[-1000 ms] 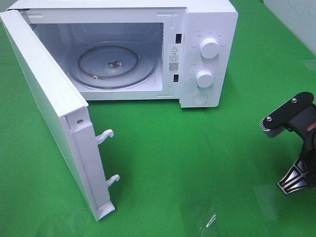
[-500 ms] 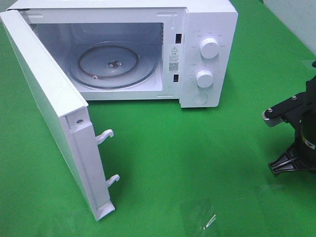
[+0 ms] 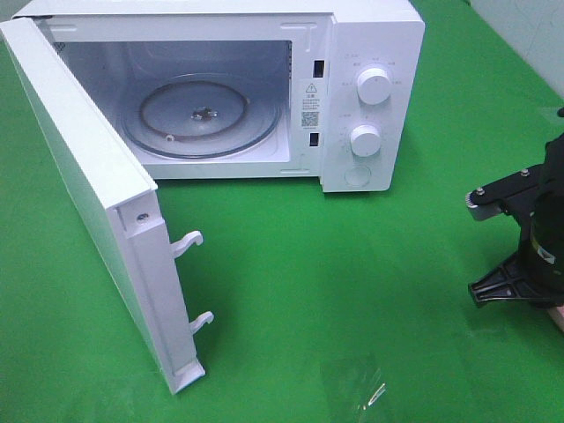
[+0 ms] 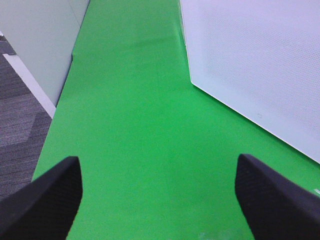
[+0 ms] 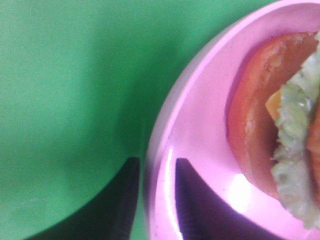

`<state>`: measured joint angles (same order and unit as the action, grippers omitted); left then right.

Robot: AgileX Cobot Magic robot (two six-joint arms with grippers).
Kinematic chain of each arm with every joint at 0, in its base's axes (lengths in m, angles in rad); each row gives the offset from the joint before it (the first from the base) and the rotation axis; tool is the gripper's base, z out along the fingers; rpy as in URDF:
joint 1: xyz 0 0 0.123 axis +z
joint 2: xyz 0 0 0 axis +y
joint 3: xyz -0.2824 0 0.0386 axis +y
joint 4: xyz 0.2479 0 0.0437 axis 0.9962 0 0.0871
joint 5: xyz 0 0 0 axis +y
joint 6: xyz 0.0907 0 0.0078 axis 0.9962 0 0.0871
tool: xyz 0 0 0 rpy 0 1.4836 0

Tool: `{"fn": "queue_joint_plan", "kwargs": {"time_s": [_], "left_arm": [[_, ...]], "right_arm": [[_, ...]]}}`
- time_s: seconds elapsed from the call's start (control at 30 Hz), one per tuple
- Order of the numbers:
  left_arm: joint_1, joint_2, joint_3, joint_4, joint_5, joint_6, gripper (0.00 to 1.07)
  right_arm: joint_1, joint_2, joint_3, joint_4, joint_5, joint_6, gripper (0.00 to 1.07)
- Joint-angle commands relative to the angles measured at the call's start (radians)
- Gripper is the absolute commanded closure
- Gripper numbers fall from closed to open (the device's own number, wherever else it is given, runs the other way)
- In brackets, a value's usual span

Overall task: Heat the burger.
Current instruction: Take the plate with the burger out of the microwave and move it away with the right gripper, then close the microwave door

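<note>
Exterior high view first: a green-covered bench [image 3: 352, 291] fills the scene, and on it sits a white microwave oven [image 3: 370, 26], biggest thing out here. Its door [image 3: 79, 194] hangs wide open on the left, two latch hooks [image 3: 187, 242] jutting from the edge. Inside, the glass turntable [image 3: 201, 119] lies flat on the cavity floor. On the front panel there's a warning sticker with a QR code [image 3: 310, 104], print too small to read, and two white dials [image 3: 374, 86] stacked one over the other, their markings also unreadable.

Over at the right edge, the right arm [image 3: 529, 238] is down low. Right wrist view picks it up: the right hand [image 5: 152, 200] has its dark fingers [image 5: 125, 200] straddling the rim of the pink plate [image 5: 200, 130], one outside, one inside, a narrow gap, seemingly not clamped tight yet. The burger [image 5: 255, 125] sits on that plate, bun and lettuce frill showing.

Left wrist view: the left hand [image 4: 157, 200] hovers over bare green, holding nothing, beside the microwave's perforated side.
</note>
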<state>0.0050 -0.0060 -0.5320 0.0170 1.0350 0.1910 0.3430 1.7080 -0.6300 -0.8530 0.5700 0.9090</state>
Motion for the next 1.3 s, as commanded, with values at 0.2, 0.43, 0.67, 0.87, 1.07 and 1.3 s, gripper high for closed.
{"fn": "queue_joint_plan", "kwargs": {"time_s": [0.2,0.43,0.67,0.87,1.07,1.3], "left_arm": [[-0.001,-0.016,0.001,0.0,-0.012,0.0,0.3],[-0.001,-0.016,0.001,0.0,-0.012,0.0,0.3],[-0.001,-0.016,0.001,0.0,-0.012,0.0,0.3],[-0.001,-0.016,0.001,0.0,-0.012,0.0,0.3],[-0.001,-0.016,0.001,0.0,-0.012,0.0,0.3],[-0.001,-0.016,0.001,0.0,-0.012,0.0,0.3]], "right_arm": [[-0.003,-0.236,-0.004,0.209,0.009,-0.177,0.61],[-0.003,-0.493,-0.004,0.566,0.044,-0.608,0.47],[-0.003,-0.696,-0.004,0.842,0.175,-0.893,0.21],[-0.003,-0.923,-0.004,0.897,0.401,-0.918,0.23],[-0.003,-1.056,-0.004,0.897,0.463,-0.916,0.28],[-0.003,-1.219,0.005,0.895,0.545,-0.909,0.31]]}}
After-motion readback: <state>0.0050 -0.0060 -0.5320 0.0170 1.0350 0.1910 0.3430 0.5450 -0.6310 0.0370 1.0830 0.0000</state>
